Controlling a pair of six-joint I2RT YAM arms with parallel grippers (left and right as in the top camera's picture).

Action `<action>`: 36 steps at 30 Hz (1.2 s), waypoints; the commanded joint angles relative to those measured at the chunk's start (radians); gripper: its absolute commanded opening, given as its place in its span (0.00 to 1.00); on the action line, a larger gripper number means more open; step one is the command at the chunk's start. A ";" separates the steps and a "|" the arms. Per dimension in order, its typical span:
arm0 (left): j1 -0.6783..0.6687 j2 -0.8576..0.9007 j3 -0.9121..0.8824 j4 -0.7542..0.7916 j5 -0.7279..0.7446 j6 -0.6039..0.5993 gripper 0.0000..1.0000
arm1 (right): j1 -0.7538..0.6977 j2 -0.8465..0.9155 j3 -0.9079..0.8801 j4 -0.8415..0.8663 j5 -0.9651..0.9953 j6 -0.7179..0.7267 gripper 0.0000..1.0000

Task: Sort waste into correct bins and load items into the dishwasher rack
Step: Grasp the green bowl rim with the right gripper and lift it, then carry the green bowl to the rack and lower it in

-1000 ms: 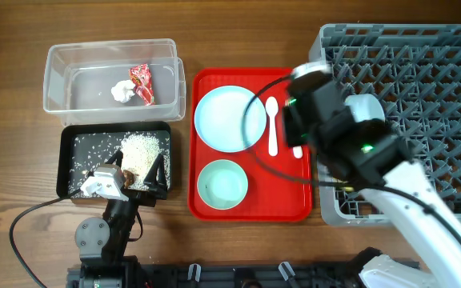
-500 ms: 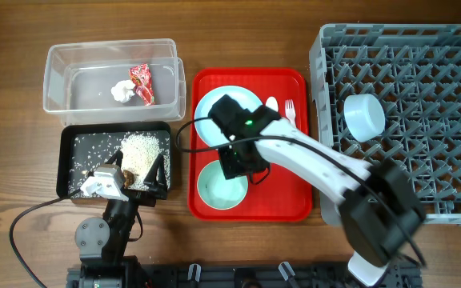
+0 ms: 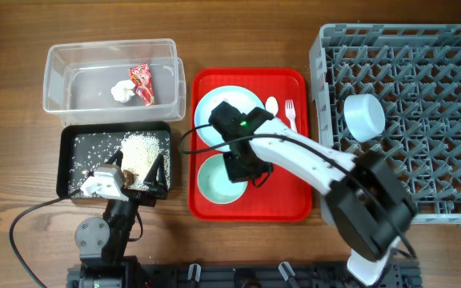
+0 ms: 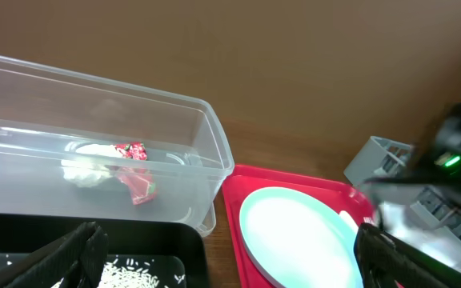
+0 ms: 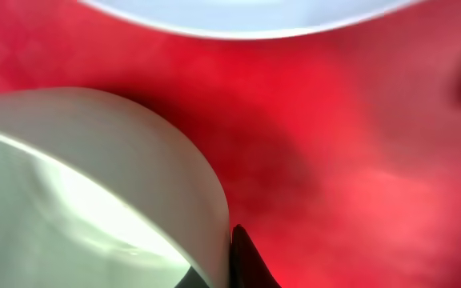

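On the red tray [image 3: 286, 204], the mint green bowl [image 3: 217, 184] has its right rim pinched by my right gripper [image 3: 247, 168], which is shut on it. In the right wrist view a dark fingertip [image 5: 244, 260] presses against the bowl's [image 5: 78, 184] outer wall. The light blue plate [image 3: 213, 112], white spoon [image 3: 271, 104] and fork [image 3: 290, 113] lie on the tray's far half. A light blue bowl [image 3: 364, 117] sits in the grey dishwasher rack [image 3: 430, 72]. My left gripper [image 3: 140, 175] hangs open over the black tray [image 3: 74, 138] of rice [image 3: 142, 147].
The clear tub [image 3: 62, 76] at the back left holds the red wrapper [image 3: 142, 82] and the white tissue [image 3: 121, 91]. The left wrist view shows the same tub [image 4: 206, 136], the plate [image 4: 302, 240] and part of the right arm [image 4: 454, 160]. Bare wood lies around the containers.
The right arm came from the rack, leaving the light blue bowl there, down to the red tray, and its jaws closed on the mint green bowl's rim. The left arm stayed still.
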 commanded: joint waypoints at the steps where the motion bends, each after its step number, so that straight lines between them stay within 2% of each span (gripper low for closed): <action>1: 0.008 -0.011 -0.011 0.006 0.001 0.002 1.00 | 0.001 -0.170 -0.002 -0.020 0.192 0.003 0.04; 8: 0.008 -0.011 -0.011 0.006 0.001 0.002 1.00 | -0.014 -0.483 -0.001 -0.050 0.581 0.007 0.04; 12: 0.008 -0.011 -0.011 0.006 0.001 0.002 1.00 | -0.144 -0.666 -0.001 -0.072 0.904 0.032 0.04; 16: 0.008 -0.011 -0.011 0.006 0.001 0.002 1.00 | -0.366 -0.731 -0.001 -0.072 1.079 0.029 0.04; 22: 0.008 -0.011 -0.011 0.006 0.001 0.002 1.00 | -0.677 -0.671 -0.002 -0.039 1.126 -0.003 0.04; 25: 0.008 -0.011 -0.011 0.006 0.001 0.002 1.00 | -0.796 -0.572 -0.002 -0.016 1.126 -0.027 0.04; 30: 0.008 -0.011 -0.011 0.006 0.001 0.002 1.00 | -0.846 -0.392 -0.001 -0.018 1.139 -0.056 0.04; 36: 0.008 -0.011 -0.011 0.006 0.001 0.002 1.00 | -0.839 -0.247 -0.002 -0.001 1.123 -0.076 0.04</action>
